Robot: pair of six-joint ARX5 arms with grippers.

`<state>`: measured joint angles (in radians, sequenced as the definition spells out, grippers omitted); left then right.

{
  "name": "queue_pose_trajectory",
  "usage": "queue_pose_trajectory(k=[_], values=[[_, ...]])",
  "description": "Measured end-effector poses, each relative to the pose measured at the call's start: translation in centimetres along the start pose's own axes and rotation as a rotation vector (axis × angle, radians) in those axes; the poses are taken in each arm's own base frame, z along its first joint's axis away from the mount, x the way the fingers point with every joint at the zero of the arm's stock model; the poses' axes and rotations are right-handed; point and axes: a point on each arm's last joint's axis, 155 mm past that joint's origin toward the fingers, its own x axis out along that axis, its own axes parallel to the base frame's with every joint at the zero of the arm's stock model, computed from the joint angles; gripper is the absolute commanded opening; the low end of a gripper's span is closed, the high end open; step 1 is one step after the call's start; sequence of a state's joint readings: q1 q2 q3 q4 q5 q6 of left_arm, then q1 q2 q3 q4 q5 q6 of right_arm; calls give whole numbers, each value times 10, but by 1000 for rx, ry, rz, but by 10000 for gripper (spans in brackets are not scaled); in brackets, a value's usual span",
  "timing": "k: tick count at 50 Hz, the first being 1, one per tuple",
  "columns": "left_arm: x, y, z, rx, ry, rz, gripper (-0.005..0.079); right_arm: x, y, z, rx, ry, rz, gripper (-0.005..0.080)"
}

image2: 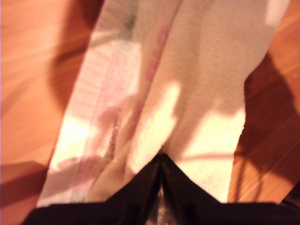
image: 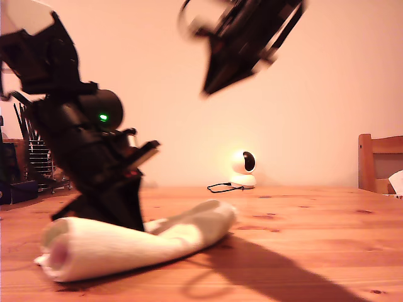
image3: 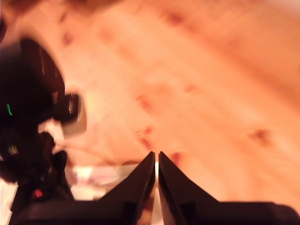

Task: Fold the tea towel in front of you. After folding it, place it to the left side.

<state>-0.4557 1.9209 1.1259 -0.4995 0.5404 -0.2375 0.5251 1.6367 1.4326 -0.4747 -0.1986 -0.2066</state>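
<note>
Tea towel (image: pixel 138 242), cream-white and folded into a long thick roll, lies on the wooden table (image: pixel 302 220) at the exterior view's left, one rolled end near the table's front edge and the other end reaching toward the centre. Open bare table extends from the towel to the exterior view's right. My first gripper (image2: pixel 161 161) is down on the towel at the exterior view's left, its jaws together and pinching a ridge of the cloth; pink marks run along a fold in the first wrist view. My second gripper (image3: pixel 156 157) hangs high above the table centre, well apart from the towel, jaws together and empty. Behind, near the wall, stands a small white round camera (image: pixel 243 168) with a dark cable (image: pixel 220 187). A wooden chair (image: pixel 380 162) stands at the exterior view's right edge.
</note>
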Motion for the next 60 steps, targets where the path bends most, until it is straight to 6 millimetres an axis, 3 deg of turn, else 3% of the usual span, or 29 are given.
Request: queue_pose_trajectory(k=[6, 17, 27, 38, 49, 60], values=[[12, -16, 9, 2, -31, -34, -21, -13, -9, -9, 18, 32, -15, -9], [28, -43, 32, -78, -118, -100, -21, -15, -6, -29, 17, 111, 0, 0], [25, -53, 56, -149, -217, -135, -21, -16, -5, -35, 19, 137, 7, 0], [18, -77, 67, -114, -245, -248, -21, -17, -2, -45, 2, 177, 19, 1], [15, -73, 68, 152, -275, -216, -21, -22, 12, -63, -8, 244, 91, 1], [8, -55, 73, 451, -314, -147, -21, -30, 48, -71, -21, 263, 278, 1]])
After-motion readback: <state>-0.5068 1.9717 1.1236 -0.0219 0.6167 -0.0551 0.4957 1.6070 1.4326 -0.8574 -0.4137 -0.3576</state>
